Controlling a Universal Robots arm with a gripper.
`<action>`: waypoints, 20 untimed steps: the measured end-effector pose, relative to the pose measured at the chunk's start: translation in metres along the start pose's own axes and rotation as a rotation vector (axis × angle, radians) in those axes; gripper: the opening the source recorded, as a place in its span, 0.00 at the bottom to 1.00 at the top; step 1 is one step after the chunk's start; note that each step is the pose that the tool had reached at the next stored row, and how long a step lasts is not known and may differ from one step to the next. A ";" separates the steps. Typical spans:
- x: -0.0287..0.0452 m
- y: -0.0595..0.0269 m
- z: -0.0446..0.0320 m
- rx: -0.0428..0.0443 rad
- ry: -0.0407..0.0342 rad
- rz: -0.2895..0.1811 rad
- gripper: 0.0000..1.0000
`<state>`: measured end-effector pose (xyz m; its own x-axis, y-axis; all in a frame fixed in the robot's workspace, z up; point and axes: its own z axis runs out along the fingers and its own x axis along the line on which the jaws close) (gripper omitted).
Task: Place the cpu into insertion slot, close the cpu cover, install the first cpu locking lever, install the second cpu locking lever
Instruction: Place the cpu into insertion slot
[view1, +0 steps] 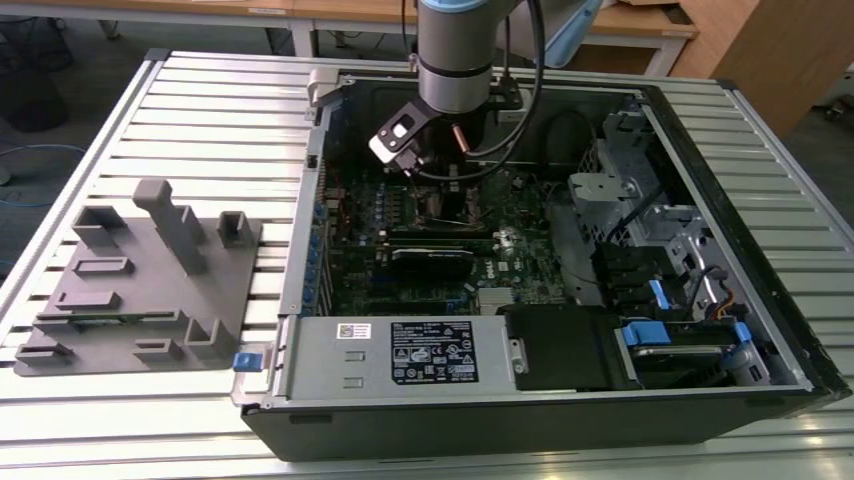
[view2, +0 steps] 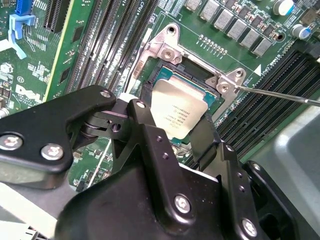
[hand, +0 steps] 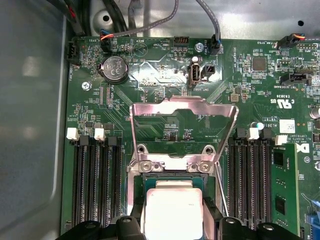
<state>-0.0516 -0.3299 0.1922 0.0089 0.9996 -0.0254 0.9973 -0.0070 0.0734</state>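
The black two-fingered gripper (view2: 172, 120) on the grey robot arm reaches down into an open black computer case (view1: 534, 410) that lies on its side on a slatted metal table (view1: 200, 90). It works over the far half of the green circuit board (hand: 145, 65). Its fingers (view2: 150, 135) are closed against two opposite edges of the cpu (view2: 177, 112), a small flat square chip with a silvery-grey metal top. The chip sits squarely over the insertion slot (view2: 187, 74), a small square socket with a dark frame. Part of that frame shows past the chip's far edge. Whether the chip is fully seated cannot be told. In the first wrist view the gripper (hand: 172, 222) shows as two black tips flanking the cpu (hand: 172, 210). Beyond it the cpu cover (hand: 182, 103), a thin metal frame with a large square window, stands swung open on its hinge at the socket's edge, with the board visible through it. The socket lies between two banks of long narrow black slots (hand: 95, 185). A thin silvery metal rod (view2: 280, 94) runs from a corner bracket of the socket out over one bank. In the exterior view a grey moulded fixture (view1: 134, 280) rests on the table just beside the case, by the table edge at the exterior view's left.
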 end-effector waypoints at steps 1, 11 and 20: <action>0.0000 -0.0001 0.0000 0.0000 0.0001 0.000 0.54; -0.0001 -0.0015 0.0001 0.0004 -0.0006 0.006 0.54; -0.0001 -0.0017 0.0021 0.0011 -0.0022 0.020 0.54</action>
<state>-0.0532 -0.3301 0.1900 0.0288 0.9992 -0.0261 0.9970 -0.0269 0.0729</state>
